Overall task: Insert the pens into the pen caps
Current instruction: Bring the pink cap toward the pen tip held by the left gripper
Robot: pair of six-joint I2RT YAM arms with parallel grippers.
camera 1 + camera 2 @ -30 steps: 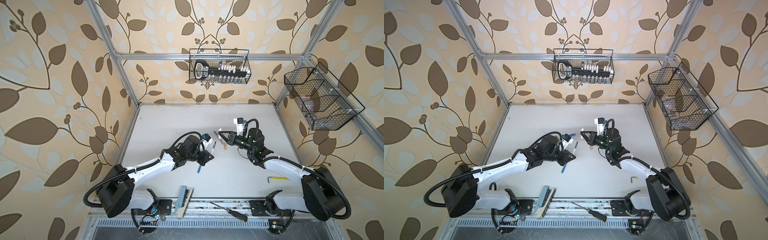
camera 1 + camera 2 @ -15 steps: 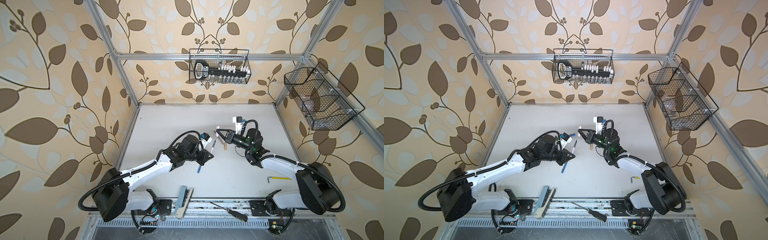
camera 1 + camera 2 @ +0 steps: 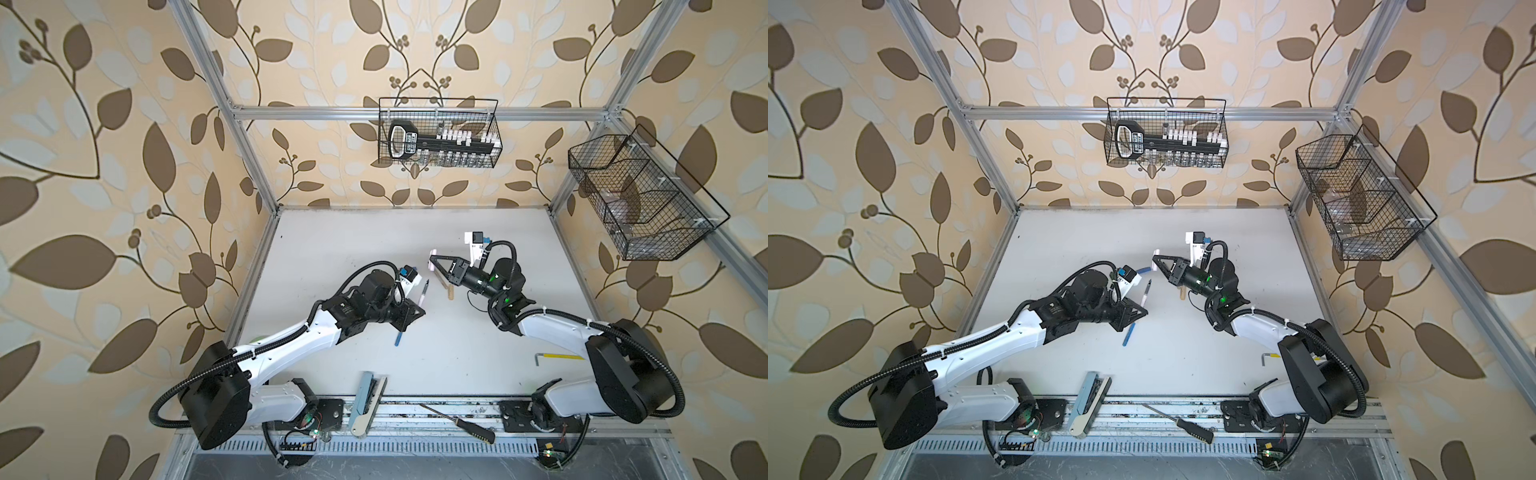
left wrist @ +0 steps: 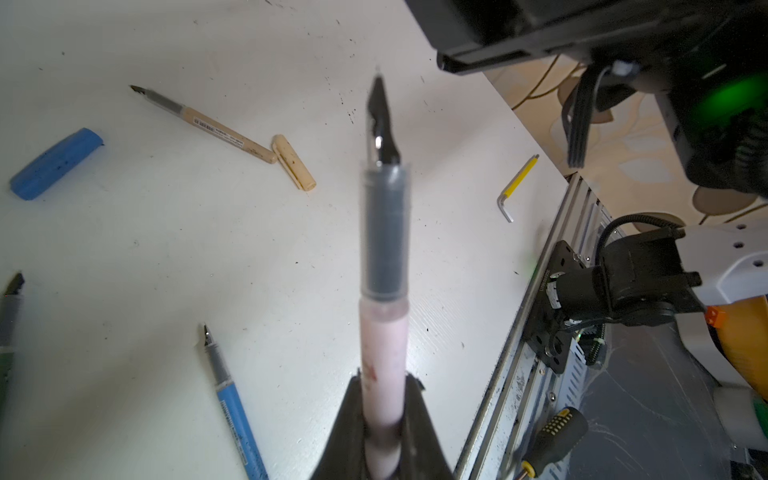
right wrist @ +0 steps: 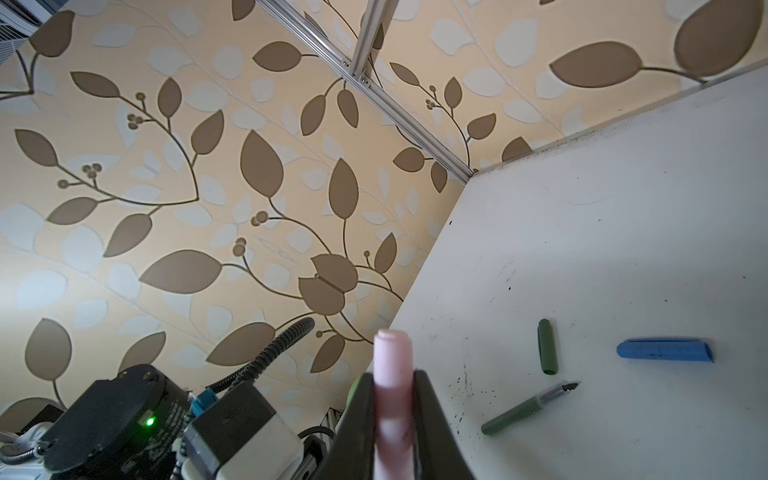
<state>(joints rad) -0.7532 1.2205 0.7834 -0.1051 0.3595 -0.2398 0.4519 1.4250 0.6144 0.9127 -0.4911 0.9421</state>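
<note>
Above white table (image 3: 374, 241), right fingers (image 5: 432, 415) have carried pink cap (image 5: 392, 361) slightly leftward.

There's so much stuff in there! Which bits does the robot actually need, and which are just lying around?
Needed: pink pen, pink cap (both gripped), tan pen, tan cap, blue pen, blue cap, green pen, green cap.
Just lying about: yellow hex key, screwdriver, grey tool.

Screwdriver (image 3: 457, 424): black handle, lying at the front edge.
Hex key (image 3: 559, 356): yellow, lying flat toward the right.
Grey-blue bar (image 3: 368, 401): possibly a case, left of the screwdriver.
</note>
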